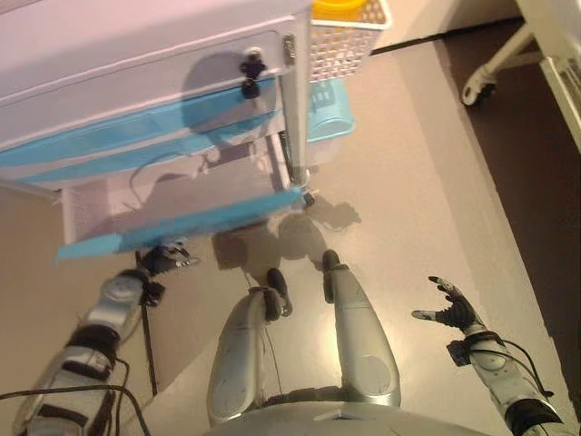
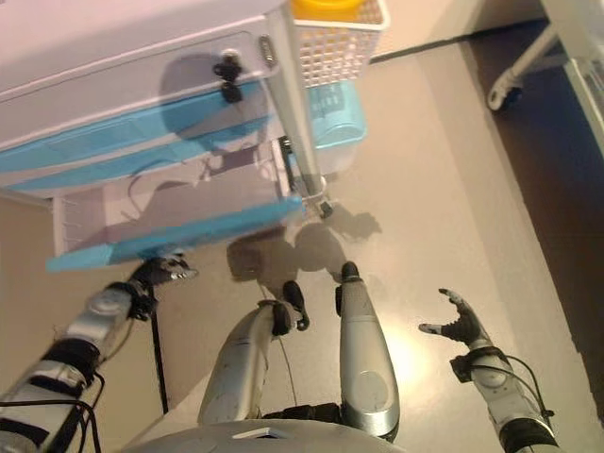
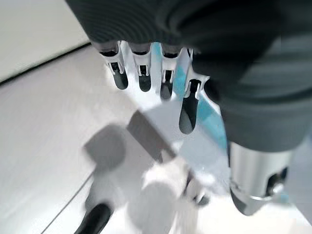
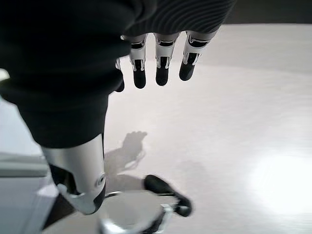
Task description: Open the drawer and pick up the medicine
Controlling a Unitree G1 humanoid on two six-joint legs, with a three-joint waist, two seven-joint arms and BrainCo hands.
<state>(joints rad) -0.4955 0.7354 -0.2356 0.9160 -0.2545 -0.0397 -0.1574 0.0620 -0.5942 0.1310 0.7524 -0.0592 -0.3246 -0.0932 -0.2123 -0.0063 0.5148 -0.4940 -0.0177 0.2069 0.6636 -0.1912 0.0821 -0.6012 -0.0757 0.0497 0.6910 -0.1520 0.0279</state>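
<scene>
A: Where's the drawer (image 1: 172, 213)?
B: Centre-left of frame, pulled out, blue front running left-right. Left robot hand (image 1: 166, 259) sits just below that front, fingers straight, holding nothing.
A: Medicine?
B: Can't see it; prob inside, up-frame from the left hand, the nearer one.
A: Right robot hand (image 1: 452, 307)?
B: Lower right, open, well apart.

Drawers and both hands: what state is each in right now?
Lowest blue-fronted drawer: pulled out, inside looks bare, no medicine visible.
Upper blue-fronted drawers: pushed in.
White basket: hanging on the cart's side, something yellow in it.
Left hand: just below the open drawer's front, fingers relaxed, holding nothing.
Right hand: open over the floor, away from the cart.
</scene>
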